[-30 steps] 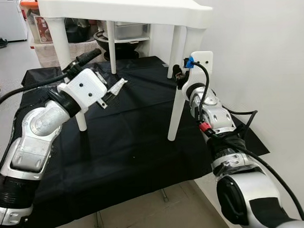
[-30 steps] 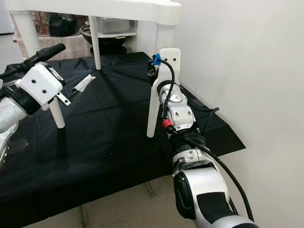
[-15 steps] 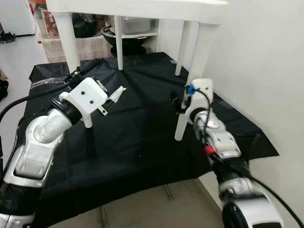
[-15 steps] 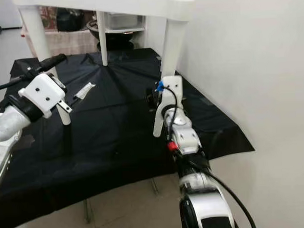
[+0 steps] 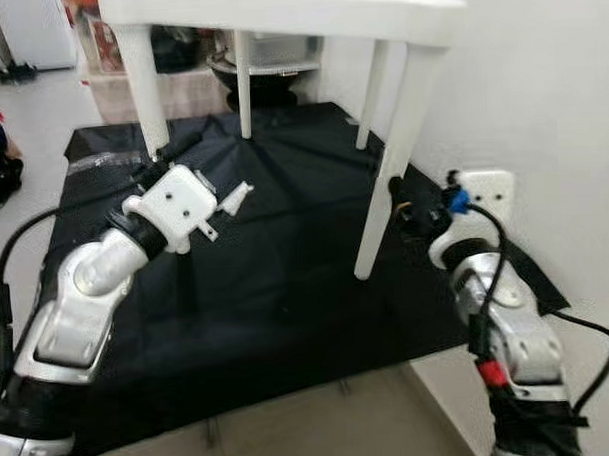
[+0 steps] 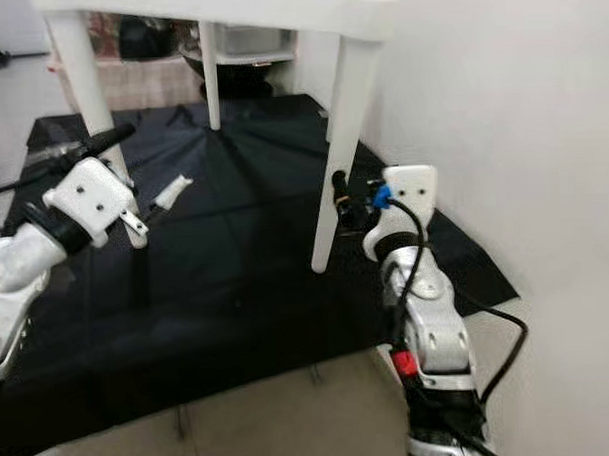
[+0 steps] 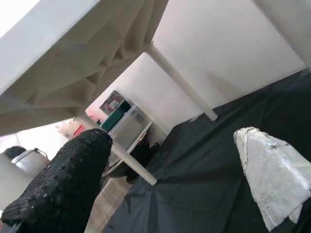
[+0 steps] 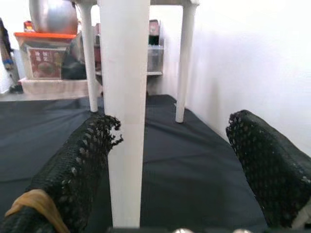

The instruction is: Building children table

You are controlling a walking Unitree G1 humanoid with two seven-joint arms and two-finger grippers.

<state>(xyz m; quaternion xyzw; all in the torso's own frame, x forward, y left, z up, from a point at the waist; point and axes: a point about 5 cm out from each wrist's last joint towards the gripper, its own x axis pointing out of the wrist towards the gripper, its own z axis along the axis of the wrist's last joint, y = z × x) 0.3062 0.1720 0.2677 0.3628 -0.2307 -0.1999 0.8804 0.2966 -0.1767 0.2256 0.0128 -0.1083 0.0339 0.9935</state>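
A white children's table (image 5: 277, 9) is seen standing upright on a black cloth (image 5: 275, 249), all four legs on the cloth. The right gripper (image 8: 172, 160) is held just beside the table's near right leg (image 5: 388, 175); its fingers are spread apart and nothing is gripped, the leg being seen close in front of them. The left gripper (image 5: 198, 177) is raised by the table's near left leg (image 5: 145, 88), its two fingers parted and empty
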